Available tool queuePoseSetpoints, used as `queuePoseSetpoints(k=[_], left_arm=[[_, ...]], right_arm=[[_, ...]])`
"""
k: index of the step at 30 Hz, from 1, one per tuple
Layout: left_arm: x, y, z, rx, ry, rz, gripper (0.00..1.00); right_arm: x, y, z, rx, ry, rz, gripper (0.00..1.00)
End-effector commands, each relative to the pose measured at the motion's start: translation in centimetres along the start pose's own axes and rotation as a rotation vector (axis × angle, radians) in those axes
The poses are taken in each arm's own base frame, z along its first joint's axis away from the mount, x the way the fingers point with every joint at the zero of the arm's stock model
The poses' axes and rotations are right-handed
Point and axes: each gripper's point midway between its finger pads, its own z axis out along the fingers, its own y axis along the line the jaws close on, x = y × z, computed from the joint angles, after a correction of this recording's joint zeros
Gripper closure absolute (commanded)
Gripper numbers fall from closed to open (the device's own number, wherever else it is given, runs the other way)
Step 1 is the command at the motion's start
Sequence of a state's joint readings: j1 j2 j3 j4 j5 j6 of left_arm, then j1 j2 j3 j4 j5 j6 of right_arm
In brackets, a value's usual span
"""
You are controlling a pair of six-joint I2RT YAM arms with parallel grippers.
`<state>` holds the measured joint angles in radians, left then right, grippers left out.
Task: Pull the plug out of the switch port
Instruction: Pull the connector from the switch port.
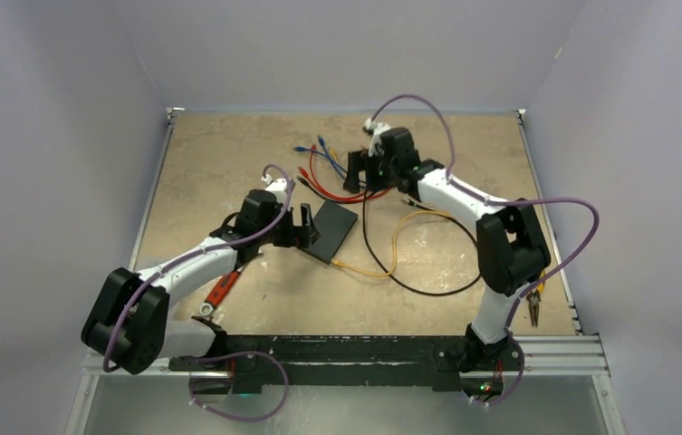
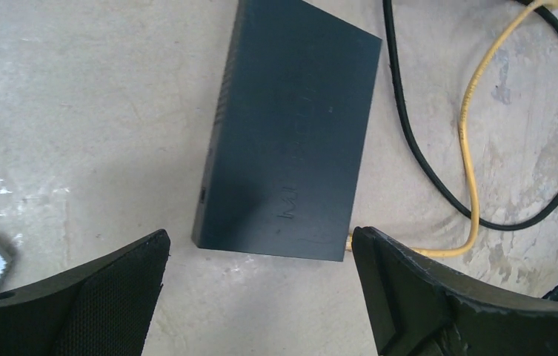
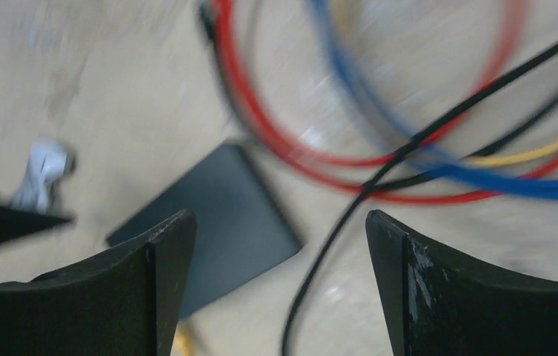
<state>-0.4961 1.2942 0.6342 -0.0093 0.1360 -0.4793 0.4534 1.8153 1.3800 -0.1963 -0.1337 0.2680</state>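
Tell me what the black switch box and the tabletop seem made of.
The switch: probably matte plastic or painted metal, judging by its even, dull, dark face with faint scuffs. The tabletop: a hard, mottled beige sheet, either stone-like or worn laminate; unclear which.

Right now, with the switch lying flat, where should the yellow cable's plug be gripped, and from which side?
Probably the yellow plug itself, where it enters the switch at its near corner, coming down from above with the jaws across the plug's sides. Switch and yellow cable both lie flat, so only the top is open.
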Motion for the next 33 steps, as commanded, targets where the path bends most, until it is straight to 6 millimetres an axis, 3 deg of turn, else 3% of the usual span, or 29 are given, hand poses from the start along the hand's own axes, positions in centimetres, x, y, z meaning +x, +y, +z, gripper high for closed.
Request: queuePoseSetpoints(k=[1, 6, 12, 16, 24, 33], left_arm=[[-1.7, 0.2, -0.2, 0.052, -0.018, -0.004, 0.07], [-1.4, 2.0, -0.1, 0.029, -0.006, -0.047, 0.08], [-0.8, 2.4, 0.9, 0.041, 0.021, -0.085, 0.11], [0.5, 2.8, 1.8, 0.038, 0.060, -0.111, 0.16], [3.7, 3.3, 3.0, 0.056, 0.132, -0.162, 0.29], [5.0, 3.3, 2.7, 0.066, 0.148, -0.196, 0.44]], right_arm=[[6.2, 5.6, -0.8, -0.267, 0.109, 0.008, 0.16], [11.9, 8.1, -2.5, -0.447, 0.207, 0.103, 0.22], [16.9, 8.7, -3.6, -0.531, 0.308, 0.197, 0.30], [19.0, 9.2, -4.7, -0.585, 0.359, 0.260, 0.38], [21.4, 9.7, -6.4, -0.636, 0.428, 0.338, 0.43], [23.1, 10.0, -6.1, -0.682, 0.460, 0.451, 0.48]])
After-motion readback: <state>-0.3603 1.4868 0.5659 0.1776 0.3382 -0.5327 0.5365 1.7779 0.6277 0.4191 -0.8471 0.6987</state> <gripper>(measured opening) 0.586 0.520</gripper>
